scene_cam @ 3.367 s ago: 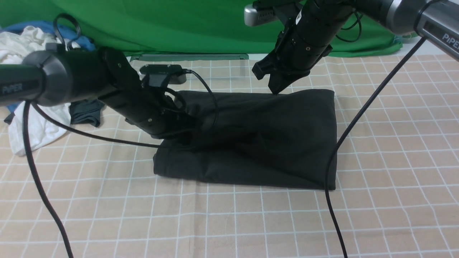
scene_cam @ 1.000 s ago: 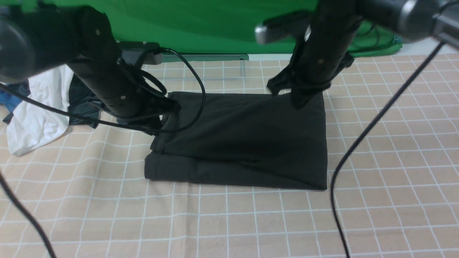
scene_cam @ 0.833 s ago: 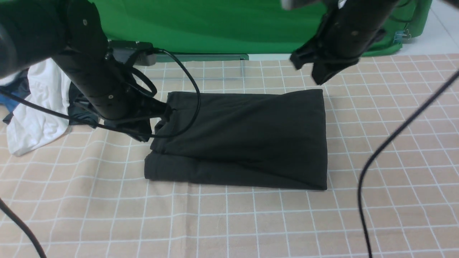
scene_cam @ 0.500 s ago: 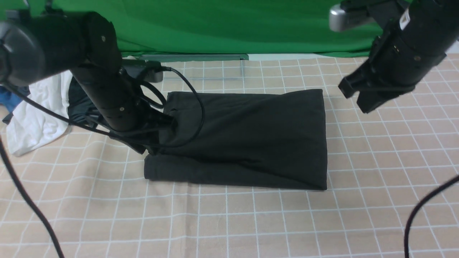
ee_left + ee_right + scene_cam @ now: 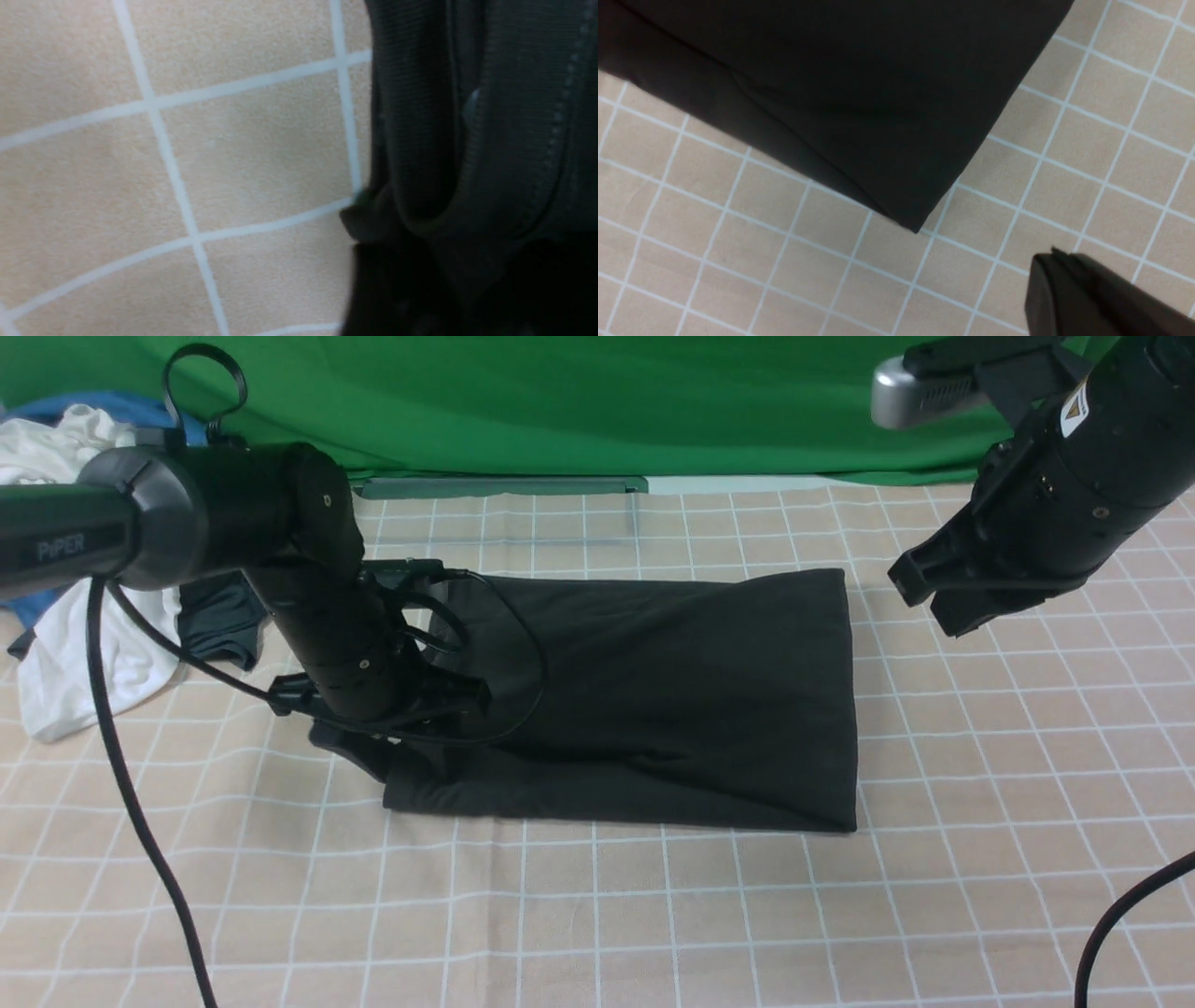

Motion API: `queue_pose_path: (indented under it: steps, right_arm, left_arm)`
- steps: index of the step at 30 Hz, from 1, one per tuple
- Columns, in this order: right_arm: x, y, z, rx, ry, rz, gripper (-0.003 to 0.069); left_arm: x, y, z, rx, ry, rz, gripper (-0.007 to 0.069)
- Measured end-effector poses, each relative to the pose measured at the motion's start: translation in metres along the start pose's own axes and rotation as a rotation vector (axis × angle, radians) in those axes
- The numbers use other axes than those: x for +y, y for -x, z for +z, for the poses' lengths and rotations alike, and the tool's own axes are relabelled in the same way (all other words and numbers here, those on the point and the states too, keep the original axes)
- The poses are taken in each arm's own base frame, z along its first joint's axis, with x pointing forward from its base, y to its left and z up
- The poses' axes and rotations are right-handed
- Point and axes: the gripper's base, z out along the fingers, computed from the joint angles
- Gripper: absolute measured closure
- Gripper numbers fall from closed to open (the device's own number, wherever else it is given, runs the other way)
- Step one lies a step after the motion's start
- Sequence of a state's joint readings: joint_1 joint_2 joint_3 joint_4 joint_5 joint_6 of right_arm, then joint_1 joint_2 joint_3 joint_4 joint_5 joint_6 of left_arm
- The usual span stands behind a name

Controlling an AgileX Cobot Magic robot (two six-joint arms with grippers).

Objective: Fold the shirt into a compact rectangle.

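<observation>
Shirt [image 5: 672, 695] lies folded flat mid-table on the checked cloth [image 5: 597, 915]. L gripper [image 5: 392, 761] down at its near-left corner, fabric bunched against it; can't tell if it's clamped. R gripper [image 5: 943, 607] hangs off to the right, empty, fingers together.

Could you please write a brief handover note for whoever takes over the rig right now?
Left end effector: down at the near-left corner of the black shirt; the wrist view shows bunched fabric, but I cannot tell whether it is gripped.
Right end effector: raised beyond the shirt's right edge, touching nothing.
Done: the shirt lies folded into a rough rectangle on the checked cloth.
Left: the left edge looks uneven and layered; tidy it, then withdraw.
</observation>
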State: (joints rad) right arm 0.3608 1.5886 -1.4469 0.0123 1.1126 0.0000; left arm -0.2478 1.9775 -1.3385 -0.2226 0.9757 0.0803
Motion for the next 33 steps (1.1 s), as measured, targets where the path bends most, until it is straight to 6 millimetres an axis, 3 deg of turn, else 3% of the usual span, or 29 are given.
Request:
queue_pose_path:
  steps: [2,4,7,12,14,20,25,29,33]
  right_arm:
    - [0.000,0.000,0.000,0.000,0.000,0.000,0.0624]
    - [0.000,0.000,0.000,0.000,0.000,0.000,0.0624]
    - [0.000,0.000,0.000,0.000,0.000,-0.006,0.0624]
    - [0.000,0.000,0.000,0.000,0.000,-0.026,0.0624]
    - [0.000,0.000,0.000,0.000,0.000,-0.028,0.0624]
    - [0.000,0.000,0.000,0.000,-0.002,-0.030,0.0624]
    - [0.000,0.000,0.000,0.000,-0.005,-0.033,0.0624]
    - [-0.001,0.000,-0.002,-0.005,-0.011,-0.056,0.0624]
    - [-0.001,-0.004,-0.018,-0.047,-0.012,-0.061,0.0624]
  left_arm:
    - [-0.001,0.000,0.000,-0.001,-0.013,-0.008,0.0494]
    - [-0.002,0.000,-0.002,0.001,-0.015,-0.008,0.0540]
    - [-0.003,-0.004,-0.010,0.012,-0.018,-0.004,0.0538]
    - [-0.014,-0.029,-0.052,-0.026,-0.031,0.013,0.0536]
    - [-0.016,-0.042,-0.061,-0.031,-0.028,0.008,0.0536]
    - [-0.010,-0.065,-0.050,0.025,0.004,0.008,0.0536]
    - [-0.008,-0.068,-0.044,0.032,0.012,0.006,0.0530]
    - [-0.006,-0.068,-0.045,0.029,0.032,0.019,0.0448]
    - [-0.005,-0.073,-0.048,0.062,0.045,0.033,0.0386]
